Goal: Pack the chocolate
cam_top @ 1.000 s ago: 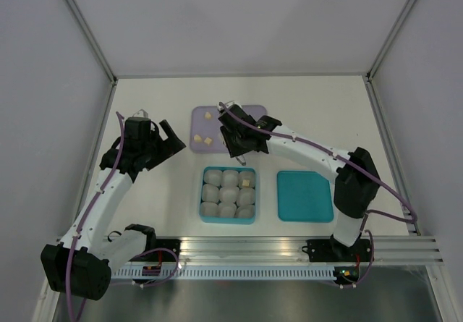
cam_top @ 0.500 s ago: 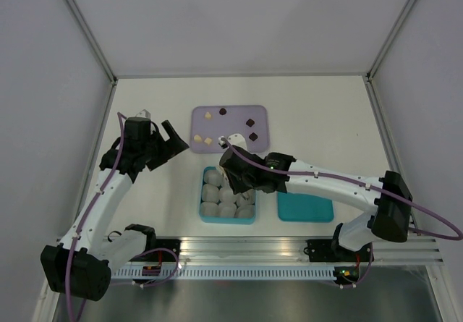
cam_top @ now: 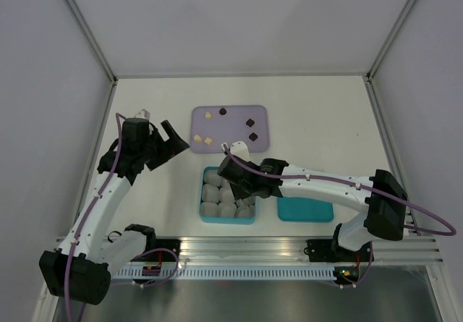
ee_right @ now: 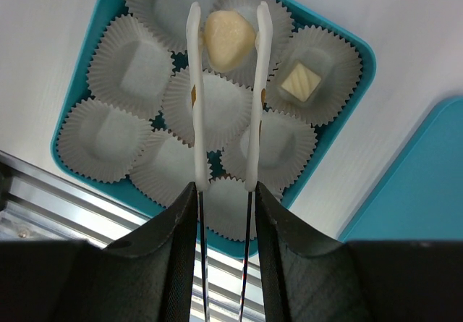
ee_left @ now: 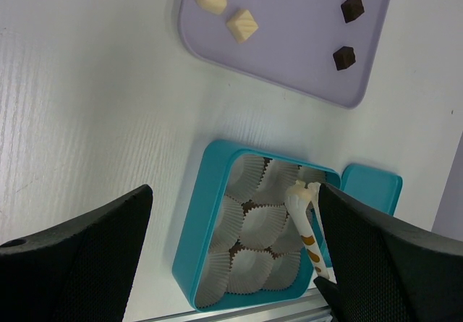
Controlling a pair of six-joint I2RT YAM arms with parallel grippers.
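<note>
The right gripper (ee_right: 224,192) is clamped on a pair of thin white plastic tongs (ee_right: 195,105), and the two blades are pinched narrow around a rounded cream-white chocolate piece (ee_right: 228,40). In the right wrist view that piece is over a pleated white paper cup (ee_right: 278,22) at the 12 o'clock side of the square teal box (cam_top: 228,221). Whether it rests on the cup's floor or hangs just above it cannot be told. At 4 o'clock of it, a square cream-white chocolate (ee_right: 300,81) lies in the neighbouring cup. The blades and black fingers cover parts of several other cups. From overhead the right arm hides the far part of the box, so neither of these pieces shows there. A flat teal lid (cam_top: 304,208) lies at 3 o'clock of the box, partly under the same arm. A flat lavender tray (cam_top: 235,128) lies at 12 o'clock of the box. It carries three cream-white pieces (cam_top: 207,115) towards its 9 o'clock side and three dark brown pieces (cam_top: 250,122) towards 3 o'clock. The left wrist view cuts off the tray's far edge and shows only two of each. The left gripper (cam_top: 176,137) hangs at 9 o'clock of the tray above the white table (cam_top: 318,105), with its jaws spread wide and nothing between them.
</note>
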